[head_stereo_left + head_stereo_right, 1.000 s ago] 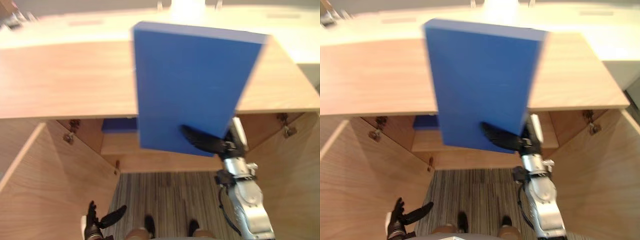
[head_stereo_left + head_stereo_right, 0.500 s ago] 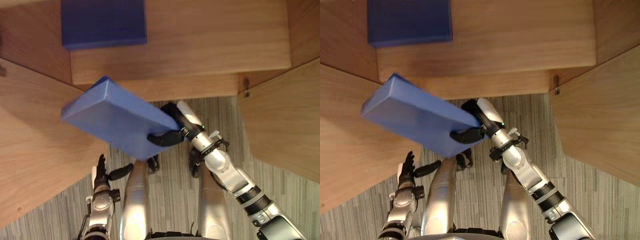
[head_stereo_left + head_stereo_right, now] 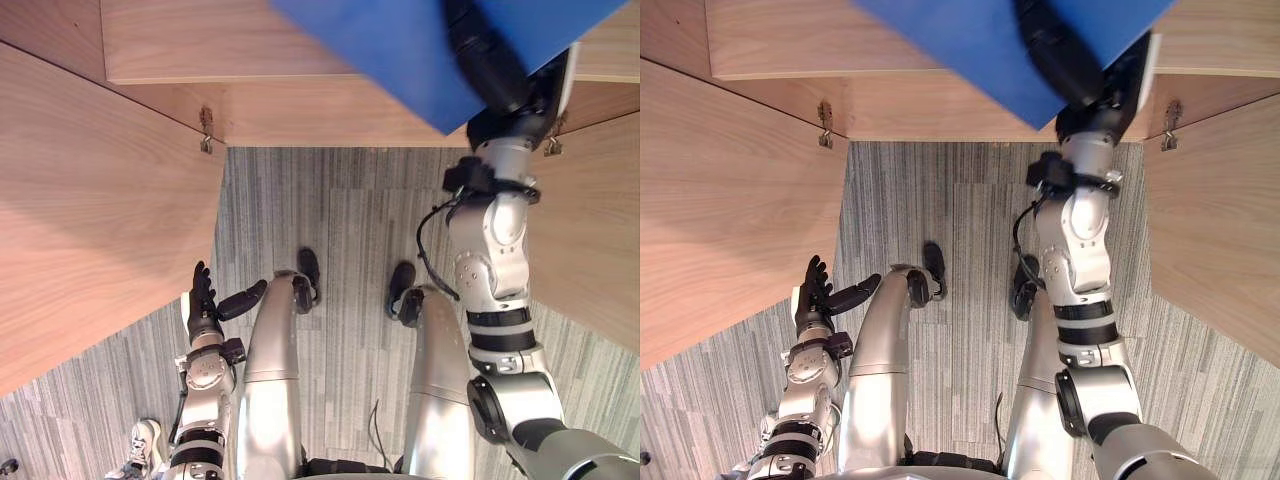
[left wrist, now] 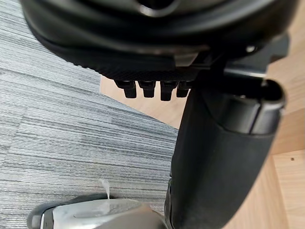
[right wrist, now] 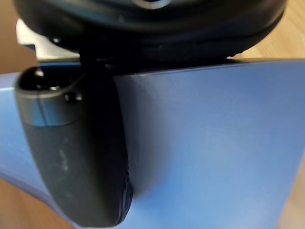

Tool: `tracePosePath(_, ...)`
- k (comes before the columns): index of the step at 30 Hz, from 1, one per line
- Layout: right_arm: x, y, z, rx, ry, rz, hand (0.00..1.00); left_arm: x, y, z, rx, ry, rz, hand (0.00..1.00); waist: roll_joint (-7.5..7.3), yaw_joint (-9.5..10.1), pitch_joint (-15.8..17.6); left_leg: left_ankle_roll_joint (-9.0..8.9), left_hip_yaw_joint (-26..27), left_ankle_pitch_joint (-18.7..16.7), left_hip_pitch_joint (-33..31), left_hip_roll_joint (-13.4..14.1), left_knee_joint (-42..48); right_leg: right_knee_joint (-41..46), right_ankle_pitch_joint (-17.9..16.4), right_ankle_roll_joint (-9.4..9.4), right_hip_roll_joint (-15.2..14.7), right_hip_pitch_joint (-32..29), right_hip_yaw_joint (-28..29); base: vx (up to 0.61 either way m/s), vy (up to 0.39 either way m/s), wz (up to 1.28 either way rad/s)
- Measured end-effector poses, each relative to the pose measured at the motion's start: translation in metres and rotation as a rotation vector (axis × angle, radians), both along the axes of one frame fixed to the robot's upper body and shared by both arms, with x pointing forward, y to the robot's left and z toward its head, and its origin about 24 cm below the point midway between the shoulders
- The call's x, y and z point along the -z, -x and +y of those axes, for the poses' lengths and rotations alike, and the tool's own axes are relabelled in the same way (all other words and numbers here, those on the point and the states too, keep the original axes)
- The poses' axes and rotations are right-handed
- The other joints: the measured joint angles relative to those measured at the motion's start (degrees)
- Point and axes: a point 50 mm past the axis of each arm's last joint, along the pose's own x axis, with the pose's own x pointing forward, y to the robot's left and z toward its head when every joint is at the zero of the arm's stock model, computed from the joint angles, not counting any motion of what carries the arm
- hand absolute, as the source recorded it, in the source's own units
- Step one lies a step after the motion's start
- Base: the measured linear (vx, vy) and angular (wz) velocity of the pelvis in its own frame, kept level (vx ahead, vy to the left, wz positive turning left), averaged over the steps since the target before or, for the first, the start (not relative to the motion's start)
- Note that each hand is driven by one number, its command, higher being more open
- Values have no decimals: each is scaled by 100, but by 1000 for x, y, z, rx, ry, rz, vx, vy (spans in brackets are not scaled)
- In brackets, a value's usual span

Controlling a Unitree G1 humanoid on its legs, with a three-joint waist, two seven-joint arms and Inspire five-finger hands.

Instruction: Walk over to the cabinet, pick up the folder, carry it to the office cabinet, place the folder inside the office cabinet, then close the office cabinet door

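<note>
In the left eye view the right hand (image 3: 492, 68) is up at the end of its raised arm. Its dark fingers (image 3: 470, 40) are curled over the near face of the blue folder (image 3: 400, 45) and clamp it close to its lower corner. The folder spreads away from that hand toward the robot's left, in front of the pale wood of the office cabinet (image 3: 180, 40). The left door (image 3: 90, 210) stands open out beyond the left hand (image 3: 205, 300), and the right door (image 3: 600, 240) stands open just beside the right arm. A metal hinge (image 3: 207, 130) sits at the left door's inner corner. The left hand hangs low near the left door, fingers straight and thumb stuck out, holding nothing, over the grey striped carpet (image 3: 340, 220). Behind it, a person's white shoe (image 3: 140, 442) rests on the carpet. The right eye view shows the same: the folder is pinched in the right hand and the left hand is spread and empty. In the left wrist view the left hand's fingers point straight ahead and the thumb stands apart, with carpet and a wooden panel past them and nothing between them. In the right wrist view the right hand's thumb lies pressed flat against the folder's blue face, and cabinet wood shows beyond the folder's edges.
</note>
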Motion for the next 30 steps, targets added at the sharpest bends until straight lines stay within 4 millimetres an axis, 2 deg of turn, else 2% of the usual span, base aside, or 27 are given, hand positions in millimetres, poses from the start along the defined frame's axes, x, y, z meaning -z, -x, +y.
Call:
tracePosePath(3, -9, -13, -6, -42, -163, 22, 0, 0, 0, 0, -13, 11, -2, 100, 0, 7, 0, -9, -41, 7, -30, -8, -2, -3, -6, -9, -4, 0, -45, -39, -56, 4)
tracePosePath(4, -11, -18, -8, -59, -219, 38, 100, 0, 0, 0, -16, 17, -3, 100, 0, 14, 0, -15, -64, 14, -44, -18, -7, -6, -9, -15, -13, 0, -73, -53, -70, 8)
tracePosePath(8, -18, -28, -11, -71, -316, 74, 100, 0, 0, -3, -35, 28, -4, 100, 0, 43, -1, -34, -116, 80, -73, -67, -83, -34, -12, -20, -55, 0, -143, -43, -65, 10)
tracePosePath(17, -51, -43, 5, -163, -389, 82, 100, 1, -3, -7, -51, 42, 1, 100, 0, 93, -15, -113, -297, 275, -135, -148, -309, -146, -6, -33, -106, 19, -348, -47, -58, 10)
tracePosePath(24, -54, -47, 21, -197, -348, 111, 100, 4, -5, -9, -61, 52, 20, 100, -15, 123, -36, -151, -383, 348, -109, -175, -411, -237, 8, -58, -109, 99, -447, -32, -36, 5)
tracePosePath(30, -56, -48, 27, -199, -306, 121, 100, 6, -5, -8, -62, 53, 33, 100, -22, 105, -49, -158, -386, 382, -48, -170, -473, -273, 25, -87, -104, 149, -463, -23, -20, 0)
